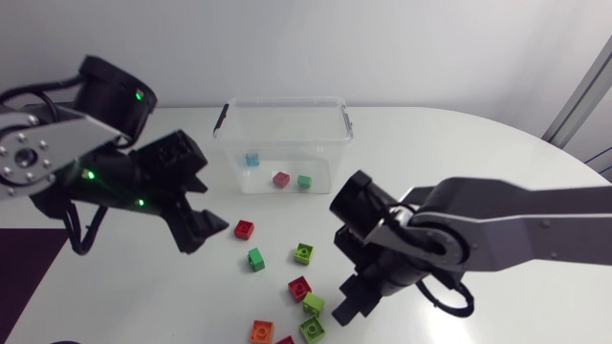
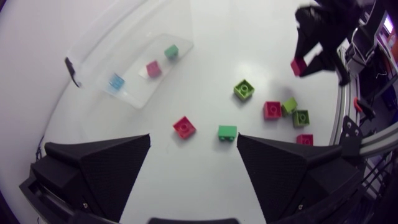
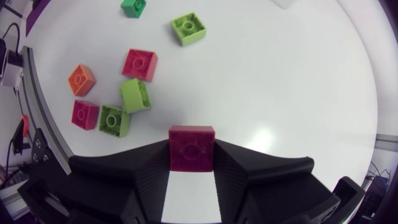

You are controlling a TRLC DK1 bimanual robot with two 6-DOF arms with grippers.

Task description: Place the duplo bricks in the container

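My right gripper (image 3: 191, 163) is shut on a dark red duplo brick (image 3: 191, 148), held just above the table; the left wrist view shows this brick (image 2: 298, 66) too. Beside it lie a lime brick (image 3: 135, 95), a red brick (image 3: 140, 64), a green brick (image 3: 114, 120), an orange brick (image 3: 81, 79) and a magenta brick (image 3: 84, 114). The clear container (image 1: 334, 117) at the back holds a blue brick (image 1: 252, 160), a red brick (image 1: 281, 179) and a green brick (image 1: 304, 182). My left gripper (image 2: 193, 144) hangs open above a red brick (image 2: 184, 127) and a green brick (image 2: 227, 132).
A lime brick (image 1: 305, 252) lies alone between the container and the cluster near the front edge. My right arm (image 1: 497, 225) stretches in from the right. The left arm (image 1: 57, 153) sits left of the container.
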